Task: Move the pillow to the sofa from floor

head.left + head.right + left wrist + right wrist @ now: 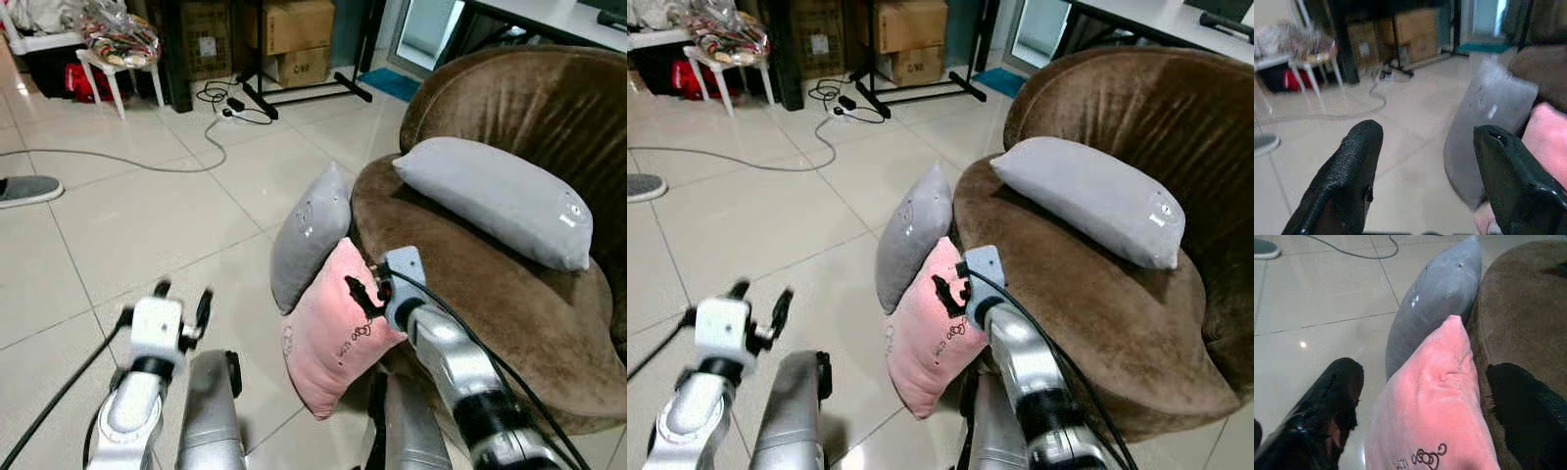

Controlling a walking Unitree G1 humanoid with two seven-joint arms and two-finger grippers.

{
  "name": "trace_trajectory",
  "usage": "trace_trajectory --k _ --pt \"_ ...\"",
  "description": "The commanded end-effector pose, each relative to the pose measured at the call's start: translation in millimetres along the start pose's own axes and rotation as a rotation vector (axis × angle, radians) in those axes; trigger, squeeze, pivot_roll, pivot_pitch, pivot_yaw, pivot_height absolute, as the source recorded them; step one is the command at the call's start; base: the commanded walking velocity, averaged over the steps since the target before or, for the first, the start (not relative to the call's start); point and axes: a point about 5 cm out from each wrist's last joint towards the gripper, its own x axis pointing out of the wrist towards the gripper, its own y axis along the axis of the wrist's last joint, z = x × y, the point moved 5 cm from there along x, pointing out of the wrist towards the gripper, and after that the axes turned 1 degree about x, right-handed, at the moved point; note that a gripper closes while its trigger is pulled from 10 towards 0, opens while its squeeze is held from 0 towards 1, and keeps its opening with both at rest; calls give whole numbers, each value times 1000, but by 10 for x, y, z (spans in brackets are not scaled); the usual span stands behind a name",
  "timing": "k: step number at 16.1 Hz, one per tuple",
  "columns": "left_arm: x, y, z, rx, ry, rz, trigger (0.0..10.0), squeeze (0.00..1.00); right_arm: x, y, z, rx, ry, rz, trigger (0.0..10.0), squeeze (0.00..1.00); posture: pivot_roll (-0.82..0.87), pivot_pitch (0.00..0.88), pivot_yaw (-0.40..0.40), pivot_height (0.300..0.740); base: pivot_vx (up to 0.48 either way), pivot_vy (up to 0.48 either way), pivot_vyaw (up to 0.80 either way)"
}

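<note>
A pink pillow [333, 333] stands on edge on the tiled floor, leaning against the front of the brown sofa [509, 304]. Behind it a grey pillow [312, 235] leans the same way. Another grey pillow [495, 196] lies on the sofa seat. My right gripper [1425, 416] is open and straddles the pink pillow's top edge, one finger [1327, 416] on the floor side and the other by the sofa. Over the floor to the left of the pillows, my left gripper [183, 299] is open and holds nothing; the left wrist view shows the grey pillow [1484, 132] ahead of it.
A grey cable [118, 157] and a power strip [233, 106] lie on the tiles farther back. A white stool [118, 69] with a bag, cardboard boxes [294, 39] and a black stand [294, 93] line the far wall. A shoe [24, 189] is at the left edge.
</note>
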Motion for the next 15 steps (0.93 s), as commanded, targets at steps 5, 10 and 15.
trace_trajectory --k 5,10,15 --pt "-80 235 68 36 -85 -19 10000 0 122 6 161 62 -104 -19 10000 1000 153 22 -83 521 0 0 0" --pt "-154 417 14 37 -84 -21 10000 0 146 47 268 133 -174 1 10000 1000 131 131 -151 521 0 0 0" --pt "-281 605 10 42 -139 -8 10000 0 129 59 466 187 -257 -7 10000 1000 111 187 -161 521 0 0 0"
